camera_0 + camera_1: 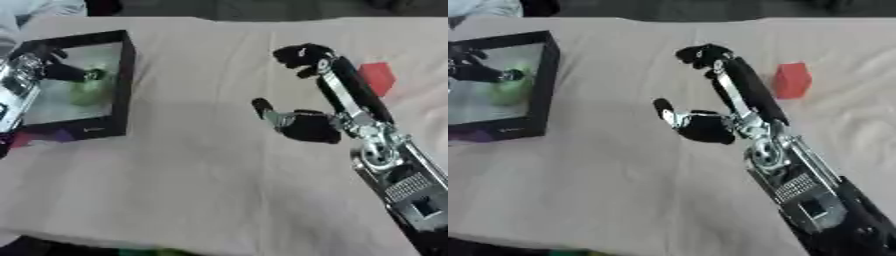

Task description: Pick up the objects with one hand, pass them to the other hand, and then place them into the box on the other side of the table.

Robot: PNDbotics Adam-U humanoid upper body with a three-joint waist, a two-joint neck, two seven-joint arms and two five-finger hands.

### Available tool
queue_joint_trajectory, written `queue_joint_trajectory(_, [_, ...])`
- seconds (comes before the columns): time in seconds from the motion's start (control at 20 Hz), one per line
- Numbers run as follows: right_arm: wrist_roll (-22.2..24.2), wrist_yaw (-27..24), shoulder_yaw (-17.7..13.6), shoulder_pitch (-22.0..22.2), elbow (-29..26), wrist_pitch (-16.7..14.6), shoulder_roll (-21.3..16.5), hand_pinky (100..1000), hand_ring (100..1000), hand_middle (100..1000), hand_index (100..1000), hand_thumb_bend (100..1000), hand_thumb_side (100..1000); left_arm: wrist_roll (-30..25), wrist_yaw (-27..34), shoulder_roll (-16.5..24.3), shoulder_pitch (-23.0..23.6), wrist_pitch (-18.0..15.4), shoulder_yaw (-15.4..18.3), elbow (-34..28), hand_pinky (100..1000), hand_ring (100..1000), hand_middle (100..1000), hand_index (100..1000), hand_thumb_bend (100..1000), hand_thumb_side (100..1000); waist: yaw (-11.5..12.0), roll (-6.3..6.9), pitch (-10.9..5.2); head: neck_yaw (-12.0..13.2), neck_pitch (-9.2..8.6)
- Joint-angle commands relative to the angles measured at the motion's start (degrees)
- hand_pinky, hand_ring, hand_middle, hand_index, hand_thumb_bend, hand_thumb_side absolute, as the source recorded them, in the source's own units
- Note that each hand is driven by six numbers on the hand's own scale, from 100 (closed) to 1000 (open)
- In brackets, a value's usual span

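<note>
A pale beige cloth (210, 190) covers the worktop (219, 30) from edge to edge. It lies smooth over the worktop's middle and near side and is rumpled into soft folds (859, 115) toward the worktop's right side. Beyond the far edge of the worktop runs a dark band of floor (262, 7). At the worktop's far left corner a piece of light grey fabric (35, 9) shows, too blurred to make out further. Below the worktop's near edge sits a small green patch (166, 252) against darkness.
</note>
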Motion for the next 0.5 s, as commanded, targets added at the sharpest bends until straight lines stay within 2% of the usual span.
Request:
queue_joint_trajectory(0.05, [-0.27,-0.30,-0.65,-0.72,-1.22,-0.01,-0.95,752,790,735,808,391,270,0.94,-0.40,2.04,-0.82,0.26,1.03,0.29,847,796,731,862,729,384,0.00,0.25,-1.11,0.10,-0.63])
queue_joint_trajectory(0.2, [-0.38,-0.37,-0.78,-0.68,-1.30,0.06,-1.08,753,790,734,808,391,269,1.13,-0.09,2.07,-0.69,0.02,1.28,0.24,842,791,725,859,712,390,-0.03,0.36,-1.23,-0.31,-0.64])
queue_joint_trajectory(0.3, [-0.52,-0.69,-1.18,-0.65,-1.44,0.28,-1.33,752,790,734,808,391,269,2.35,0.94,2.10,-0.60,-1.06,1.68,-1.26,826,773,713,848,601,415,-0.02,0.40,-1.36,-1.80,-0.60])
queue_joint_trajectory(0.4, [-0.54,-1.78,-2.08,-0.81,-1.76,0.77,-2.03,752,792,735,810,389,269,5.02,4.18,2.20,-0.17,-4.24,2.12,-4.04,818,762,729,827,516,415,-0.05,0.38,-1.52,-3.53,-0.50])
queue_joint_trajectory(0.5, [0.17,-3.82,-3.33,-1.19,-2.26,1.44,-3.38,755,796,738,812,384,277,8.23,7.88,2.58,0.57,-6.77,1.95,-6.49,809,750,730,814,494,402,-0.20,0.31,-1.70,-4.78,-0.47])
